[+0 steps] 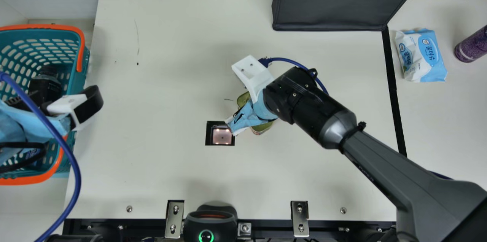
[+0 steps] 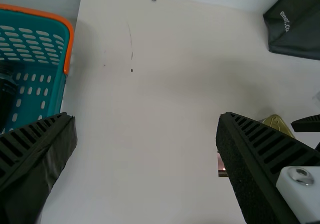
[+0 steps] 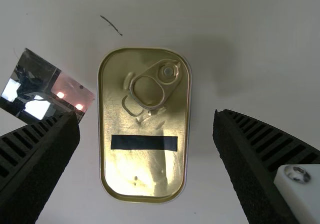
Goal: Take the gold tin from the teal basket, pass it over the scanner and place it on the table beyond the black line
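Right arm pose: we are seeing the forearm (image 1: pixel 380 166) slanting in from the robot's near right, with its wrist turning down at the end.
Right gripper: we are finding it (image 1: pixel 261 105) hanging over the tin, pointing down at the table (image 1: pixel 163 63).
Right fingers: we are recording both ribbed fingers (image 3: pixel 260 159) standing wide apart, gripping nothing.
Gold tin: we are viewing it (image 3: pixel 145 169) lying lid up below the right gripper, its long sides facing the two fingers and bare table showing on each side.
Scanner: we are noting it (image 1: pixel 222 136) sitting just beside the tin, to the left of the right gripper.
Left gripper: we are placing it (image 1: pixel 68 107) by the table-side rim of the teal basket (image 1: pixel 45 26), directed downward.
Left fingers: we are observing these spread wide, with nothing between them but tabletop below; the basket is showing beside one of them.
Black line: we are locating it (image 1: pixel 393 97) well apart from the right gripper, on its right, so the tin is lying short of it.
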You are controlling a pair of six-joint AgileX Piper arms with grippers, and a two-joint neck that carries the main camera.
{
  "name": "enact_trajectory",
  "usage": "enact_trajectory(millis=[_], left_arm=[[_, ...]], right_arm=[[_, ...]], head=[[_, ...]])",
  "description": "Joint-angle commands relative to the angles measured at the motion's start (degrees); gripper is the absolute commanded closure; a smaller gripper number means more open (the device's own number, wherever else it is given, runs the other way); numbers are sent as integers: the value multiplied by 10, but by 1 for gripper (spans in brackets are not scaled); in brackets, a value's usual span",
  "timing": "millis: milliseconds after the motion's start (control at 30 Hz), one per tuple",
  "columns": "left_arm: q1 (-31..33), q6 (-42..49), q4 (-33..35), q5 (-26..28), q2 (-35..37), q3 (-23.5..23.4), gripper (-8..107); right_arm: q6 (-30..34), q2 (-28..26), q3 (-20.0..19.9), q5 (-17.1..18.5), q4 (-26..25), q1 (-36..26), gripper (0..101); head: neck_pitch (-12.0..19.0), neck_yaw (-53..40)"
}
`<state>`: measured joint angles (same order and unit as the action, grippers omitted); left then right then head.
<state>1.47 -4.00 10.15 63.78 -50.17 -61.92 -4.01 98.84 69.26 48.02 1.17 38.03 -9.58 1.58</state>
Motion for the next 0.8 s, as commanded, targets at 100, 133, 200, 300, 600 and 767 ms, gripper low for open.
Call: enact_trajectory(millis=[100,133,200,300,600,767], left_arm=[[0,0,0,0,0,0,9],[0,0,0,0,0,0,9],[0,0,0,0,0,0,9],[0,0,0,0,0,0,9],[0,0,0,0,0,0,9],[0,0,0,0,0,0,9]], right_arm=[[-5,12,-5,-13,-5,3,6],[-7,14,-6,-15,-6,4,6],[-10,19,-7,-18,-8,6,6],[-15,25,-6,-20,-11,9,6],[-37,33,2,-9,-24,15,60],[-45,28,19,14,-31,18,93]], head=[[17,0],[17,0],[17,0],[17,0],[17,0],[17,0]])
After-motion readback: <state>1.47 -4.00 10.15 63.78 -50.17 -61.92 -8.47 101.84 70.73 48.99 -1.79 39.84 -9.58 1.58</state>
